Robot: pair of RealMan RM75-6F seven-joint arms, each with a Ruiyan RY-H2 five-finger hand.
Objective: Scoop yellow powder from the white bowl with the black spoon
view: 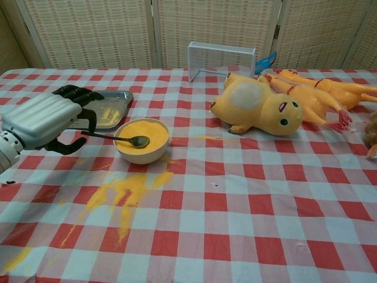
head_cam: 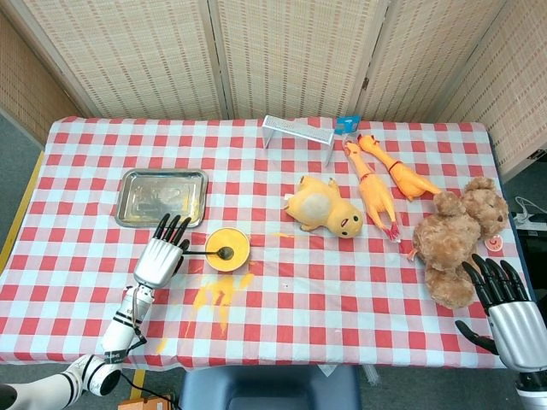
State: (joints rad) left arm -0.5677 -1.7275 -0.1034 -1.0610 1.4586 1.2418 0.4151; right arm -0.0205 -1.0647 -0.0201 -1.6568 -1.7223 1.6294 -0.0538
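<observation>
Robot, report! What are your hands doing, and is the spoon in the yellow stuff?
Left hand half open at handle of black spoon, tip resting on yellow powder in white bowl. Right hand open, idle near teddy bear. Powder spill on tablecloth; nothing blocking.

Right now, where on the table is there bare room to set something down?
Bare cloth lies along the front edge, between the spilled powder and the teddy bear. It is crowded around the white bowl, steel tray and left hand, and among the toys at right.

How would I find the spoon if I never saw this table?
Look at the red-checked table, near its left front where yellow powder has spilled. A white bowl of powder stands there. The black spoon lies across its rim, thin and dark, its handle toward the left hand.
</observation>
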